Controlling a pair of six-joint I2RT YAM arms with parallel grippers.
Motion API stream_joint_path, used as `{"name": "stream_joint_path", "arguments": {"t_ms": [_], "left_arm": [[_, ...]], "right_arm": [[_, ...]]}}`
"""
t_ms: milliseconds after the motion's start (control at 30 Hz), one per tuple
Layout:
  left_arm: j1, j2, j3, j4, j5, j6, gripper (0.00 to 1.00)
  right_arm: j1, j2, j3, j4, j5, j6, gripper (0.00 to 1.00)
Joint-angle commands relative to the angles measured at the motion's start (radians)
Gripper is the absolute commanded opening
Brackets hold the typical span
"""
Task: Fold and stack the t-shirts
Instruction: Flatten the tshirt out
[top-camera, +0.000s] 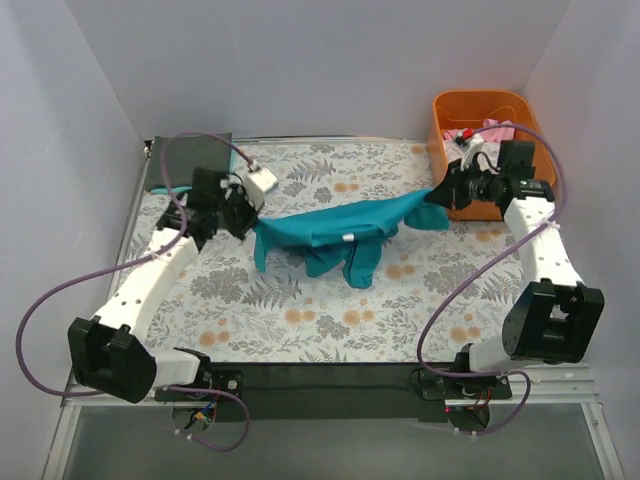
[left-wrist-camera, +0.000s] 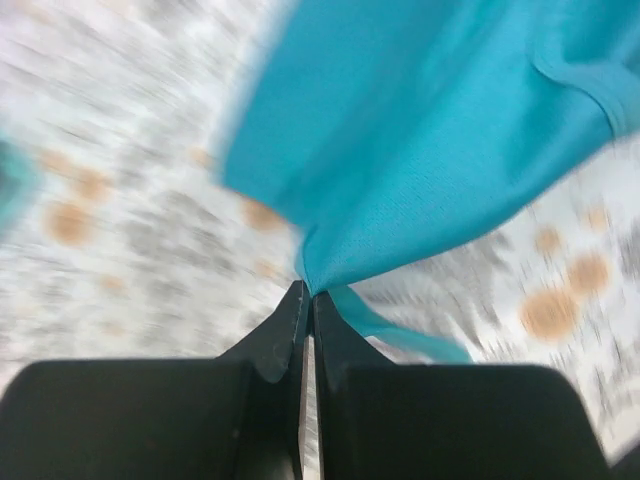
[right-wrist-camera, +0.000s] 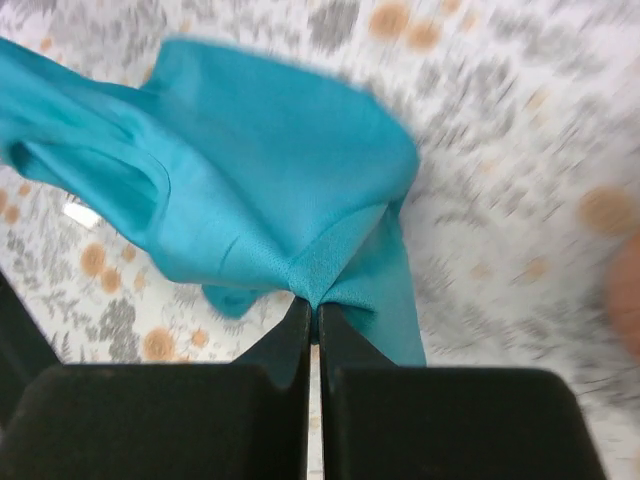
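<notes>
A teal t-shirt (top-camera: 340, 228) hangs stretched between both arms above the floral table covering (top-camera: 300, 310), its middle sagging down in loose folds. My left gripper (top-camera: 252, 222) is shut on the shirt's left end; the left wrist view shows the teal cloth (left-wrist-camera: 420, 130) pinched at the tips of my left gripper (left-wrist-camera: 306, 292). At the shirt's right end my right gripper (top-camera: 440, 195) is shut on it, with teal cloth (right-wrist-camera: 270, 170) bunched at the tips of my right gripper (right-wrist-camera: 314, 305). Pink and white shirts (top-camera: 497, 128) lie in the orange tub.
The orange plastic tub (top-camera: 487, 106) stands at the back right, just behind my right wrist. A dark flat object (top-camera: 187, 160) lies at the back left corner. Cables loop from both arms over the table sides.
</notes>
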Motion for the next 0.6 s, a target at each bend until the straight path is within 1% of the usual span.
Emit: {"name": "stream_joint_path", "arguments": {"t_ms": [0, 33, 67, 133, 167, 233, 267, 300, 333, 367, 400, 433, 500, 567], "left_arm": [[0.090, -0.038, 0.215, -0.014, 0.092, -0.111, 0.00], [0.097, -0.036, 0.299, -0.023, 0.098, -0.126, 0.00], [0.097, -0.048, 0.327, -0.024, 0.102, -0.152, 0.00], [0.099, -0.079, 0.375, -0.006, 0.127, -0.185, 0.00], [0.099, -0.123, 0.382, 0.000, 0.135, -0.202, 0.00], [0.099, -0.174, 0.387, 0.008, 0.150, -0.240, 0.00], [0.097, -0.226, 0.387, 0.009, 0.147, -0.251, 0.00], [0.099, -0.258, 0.384, 0.011, 0.144, -0.267, 0.00], [0.099, -0.286, 0.384, 0.012, 0.152, -0.275, 0.00], [0.097, -0.315, 0.381, 0.014, 0.156, -0.283, 0.00], [0.097, -0.373, 0.381, 0.014, 0.167, -0.294, 0.00], [0.097, -0.401, 0.379, 0.018, 0.205, -0.306, 0.00], [0.097, -0.476, 0.376, 0.034, 0.237, -0.323, 0.00], [0.099, -0.519, 0.375, 0.090, 0.233, -0.379, 0.00]], "right_arm": [[-0.035, -0.096, 0.179, 0.031, -0.060, 0.029, 0.01], [-0.038, -0.108, 0.205, 0.032, -0.057, 0.032, 0.01], [-0.040, -0.140, 0.254, 0.035, -0.050, 0.032, 0.01], [-0.049, -0.184, 0.284, 0.061, -0.027, 0.045, 0.01], [-0.052, -0.238, 0.291, 0.077, -0.017, 0.052, 0.01], [-0.055, -0.307, 0.279, 0.141, 0.058, 0.082, 0.01], [-0.057, -0.386, 0.255, 0.170, 0.119, 0.092, 0.01], [-0.058, -0.427, 0.238, 0.196, 0.149, 0.098, 0.01], [-0.058, -0.469, 0.222, 0.257, 0.178, 0.108, 0.01], [-0.057, -0.549, 0.204, 0.288, 0.210, 0.122, 0.01], [-0.058, -0.586, 0.184, 0.313, 0.282, 0.131, 0.01], [-0.058, -0.618, 0.179, 0.355, 0.317, 0.139, 0.01], [-0.057, -0.684, 0.199, 0.377, 0.400, 0.150, 0.01], [-0.058, -0.714, 0.224, 0.397, 0.442, 0.158, 0.01]]}}
